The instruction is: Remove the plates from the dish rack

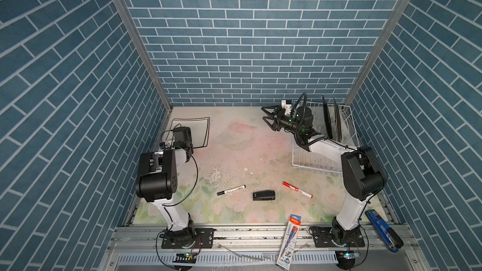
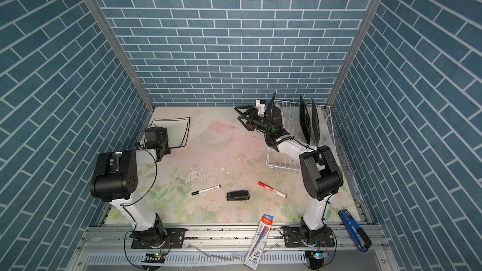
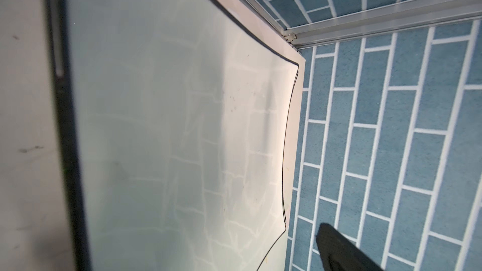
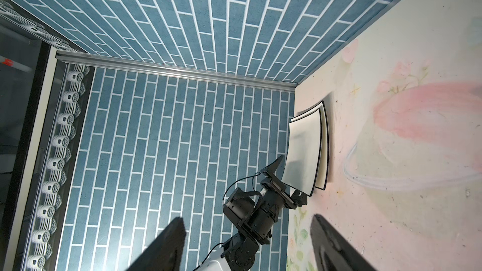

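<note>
Stapler and two markers lay at desk's 6 o'clock. Left gripper, jaws spread, sat at white plates stacked at 10 o'clock. Right gripper, jaws spread, empty, hovered beside rack holding two upright black plates at 2 o'clock.

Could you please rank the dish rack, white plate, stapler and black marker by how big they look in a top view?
1. dish rack
2. white plate
3. black marker and stapler: too alike to rank

Two plates stand in the rack (far right); stacked plates lie far left.
</note>
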### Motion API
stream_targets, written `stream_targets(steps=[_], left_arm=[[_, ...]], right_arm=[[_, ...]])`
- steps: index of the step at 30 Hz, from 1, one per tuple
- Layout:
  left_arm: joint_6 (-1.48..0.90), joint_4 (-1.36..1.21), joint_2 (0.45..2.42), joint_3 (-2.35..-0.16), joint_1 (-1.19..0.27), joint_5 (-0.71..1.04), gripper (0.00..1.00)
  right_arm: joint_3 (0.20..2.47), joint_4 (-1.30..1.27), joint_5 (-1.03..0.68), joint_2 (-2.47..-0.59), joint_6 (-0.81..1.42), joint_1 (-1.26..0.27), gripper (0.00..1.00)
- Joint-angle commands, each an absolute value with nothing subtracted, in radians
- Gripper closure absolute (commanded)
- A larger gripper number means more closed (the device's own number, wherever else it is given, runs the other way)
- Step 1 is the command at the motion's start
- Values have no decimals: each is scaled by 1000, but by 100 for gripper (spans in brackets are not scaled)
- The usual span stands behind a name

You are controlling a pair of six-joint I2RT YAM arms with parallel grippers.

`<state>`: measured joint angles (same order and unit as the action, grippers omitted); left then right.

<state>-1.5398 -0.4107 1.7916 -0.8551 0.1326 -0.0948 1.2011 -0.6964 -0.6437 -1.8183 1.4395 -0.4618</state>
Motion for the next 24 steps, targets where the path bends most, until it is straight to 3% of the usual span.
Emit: stream_targets(steps=[1, 24], left_arm=[[-1522, -300, 1814, -865, 126, -59, 0], [-1500, -238, 1729, -865, 123, -90, 0]], right_arm=[[1200, -736, -649, -1784, 1425, -458, 23], [1172, -754, -644, -1768, 1425, -456, 23]])
